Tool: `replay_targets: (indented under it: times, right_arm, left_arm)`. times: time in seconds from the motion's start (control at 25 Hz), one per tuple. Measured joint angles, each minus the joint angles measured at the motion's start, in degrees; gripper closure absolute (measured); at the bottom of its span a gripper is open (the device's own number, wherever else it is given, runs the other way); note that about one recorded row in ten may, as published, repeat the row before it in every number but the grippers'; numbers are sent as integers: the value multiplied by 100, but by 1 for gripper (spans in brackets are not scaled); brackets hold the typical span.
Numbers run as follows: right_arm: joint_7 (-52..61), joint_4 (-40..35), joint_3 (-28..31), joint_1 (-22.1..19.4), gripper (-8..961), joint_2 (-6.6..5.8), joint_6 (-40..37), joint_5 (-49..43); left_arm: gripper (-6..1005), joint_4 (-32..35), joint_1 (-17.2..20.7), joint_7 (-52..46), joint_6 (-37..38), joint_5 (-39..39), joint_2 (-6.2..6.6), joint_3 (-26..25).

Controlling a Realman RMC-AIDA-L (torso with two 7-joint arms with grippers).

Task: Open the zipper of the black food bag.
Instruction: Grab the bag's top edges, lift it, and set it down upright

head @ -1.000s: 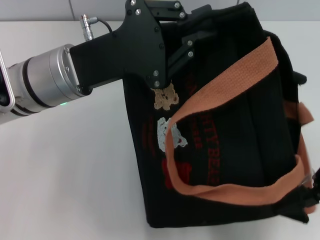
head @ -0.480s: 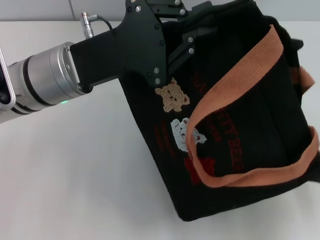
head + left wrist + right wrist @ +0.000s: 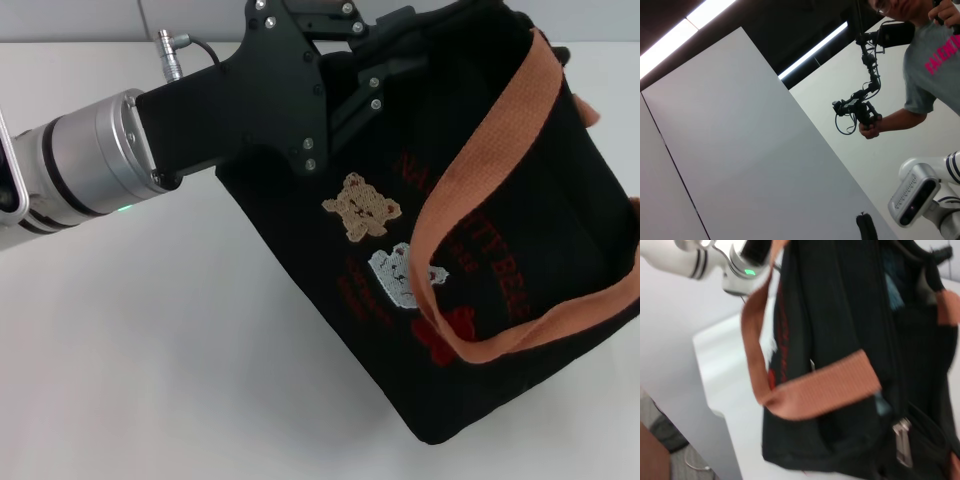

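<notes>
Gripping the far top corner of the black food bag (image 3: 470, 250), the left tool (image 3: 385, 65) is clenched on the fabric, and the bag leans tilted on the white desk (image 3: 150, 350), its bear patches facing up and one orange-brown handle (image 3: 470, 190) draped across its side. In the right wrist view the zipper (image 3: 900, 390) runs along the bag's top edge, with the silvery pull (image 3: 903, 442) near the end closest to that camera. The right tool itself is not in sight, so I cannot tell whether it is clenched or released. The risk, as I judge it: the soft bag may swing or slide when the pull is tugged, because only one corner is held, and the loose handle could snag the track.
</notes>
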Motion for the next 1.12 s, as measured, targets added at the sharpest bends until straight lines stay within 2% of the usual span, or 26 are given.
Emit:
replay_targets:
  times: [0.12,0.32,0.44,0.64,0.76,0.84,0.96,1.12]
  right_arm:
    - [-252,47,226,-30,487,18,116,-288]
    - [-430,303,356,-28,462,8,307,-396]
    - [-557,330,267,-15,461,153,564,-531]
    - [-955,446,242,173,471,553,1107,-849]
    - [-1204,774,205,359,477,741,1513,-890]
    - [-1330,1041,86,463,481,788,1902,-874]
    - [-1437,1457,-183,602,518,796,2530,-810]
    - [-1860,1955,-257,693,589,788,3223,-61]
  left_arm:
    - [847,-1,0,0,0,0,0,-2]
    - [847,-5,-1,0,0,0,0,-2]
    - [847,-6,-13,0,0,0,0,0]
    - [846,-3,-26,0,10,0,0,7]
    - [846,-2,-27,0,19,0,1,7]
    - [846,-5,-27,0,22,-1,1,7]
    - [846,-12,-3,0,23,-21,1,4]
    - [846,-115,75,9,-49,-104,1,-5]
